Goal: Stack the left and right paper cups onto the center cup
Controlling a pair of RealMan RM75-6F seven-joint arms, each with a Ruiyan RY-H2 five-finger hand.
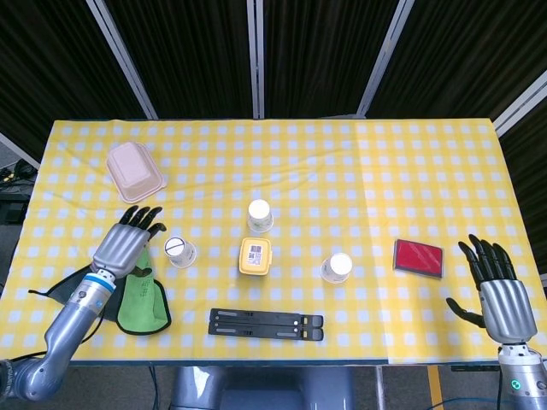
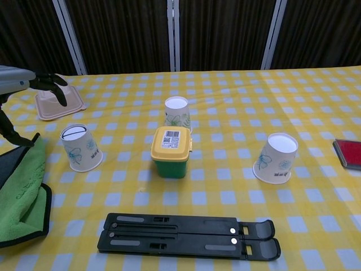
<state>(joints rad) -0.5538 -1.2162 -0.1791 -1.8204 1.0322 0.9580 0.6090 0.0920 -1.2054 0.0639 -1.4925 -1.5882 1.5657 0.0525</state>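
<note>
left hand (image 1: 128, 242) spread beside left cup (image 1: 179, 251)

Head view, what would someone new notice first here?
Three upside-down paper cups: left cup, center cup, right cup, around a yellow-lidded green container on the yellow checked tablecloth. The left robot hand hovers open beside the left cup, above a green cloth.

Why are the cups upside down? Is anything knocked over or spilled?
Nothing is spilled or tipped. The left cup, center cup and right cup all stand rim-down. Only the green cloth lies rumpled.
</note>
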